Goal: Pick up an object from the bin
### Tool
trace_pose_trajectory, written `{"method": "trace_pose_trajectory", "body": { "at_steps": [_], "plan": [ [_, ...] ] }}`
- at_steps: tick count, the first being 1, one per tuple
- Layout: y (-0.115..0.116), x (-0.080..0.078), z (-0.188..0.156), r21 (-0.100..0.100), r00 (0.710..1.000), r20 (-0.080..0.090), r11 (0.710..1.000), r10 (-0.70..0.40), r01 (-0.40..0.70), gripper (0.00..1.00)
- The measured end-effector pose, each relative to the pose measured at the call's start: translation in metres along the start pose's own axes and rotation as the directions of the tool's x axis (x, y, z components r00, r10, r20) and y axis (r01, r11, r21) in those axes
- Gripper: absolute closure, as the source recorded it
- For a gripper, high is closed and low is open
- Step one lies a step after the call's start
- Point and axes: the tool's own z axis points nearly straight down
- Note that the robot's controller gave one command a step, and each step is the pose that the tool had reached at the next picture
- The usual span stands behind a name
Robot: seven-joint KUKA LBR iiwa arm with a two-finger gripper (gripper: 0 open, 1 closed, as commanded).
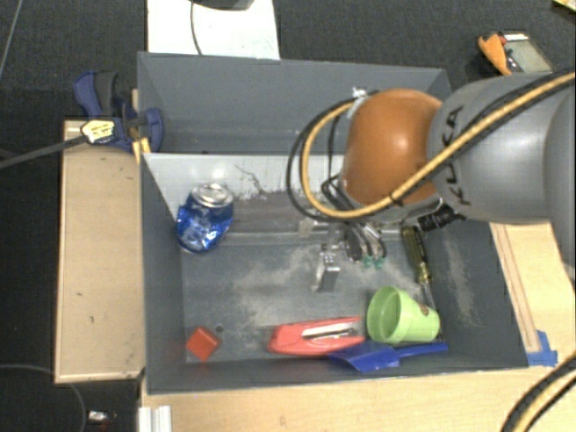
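While jaws hang over bare bin floor [261, 286], opening and hold untellable | risk: closing on air | cause: red tool [315, 336], green cup [400, 316] beside jaws, not under

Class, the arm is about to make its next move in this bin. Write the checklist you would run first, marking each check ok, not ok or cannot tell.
1. Gripper inside the bin walls: ok.
2. Gripper above a thing: not ok; it hangs over bare floor mid-bin.
3. Crushed blue can lies apart from the rest, at the back left: ok.
4. Small orange block lies alone: ok, though near the front left corner.
5. Green cup, red tool and blue plastic piece separated: not ok; they crowd together along the front wall.
6. Cup upright: not ok; it lies on its side.
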Motion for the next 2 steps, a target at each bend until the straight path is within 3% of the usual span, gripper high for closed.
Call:
{"method": "trace_pose_trajectory", "body": {
  "at_steps": [1,2],
  "plan": [
    [0.0,0.0,0.0,0.0,1.0,0.0,1.0,0.001,-0.001,0.0],
    [0.03,-0.006,0.005,-0.001,1.0,0.005,1.0,0.0,0.0,0.0]
  ]
}}
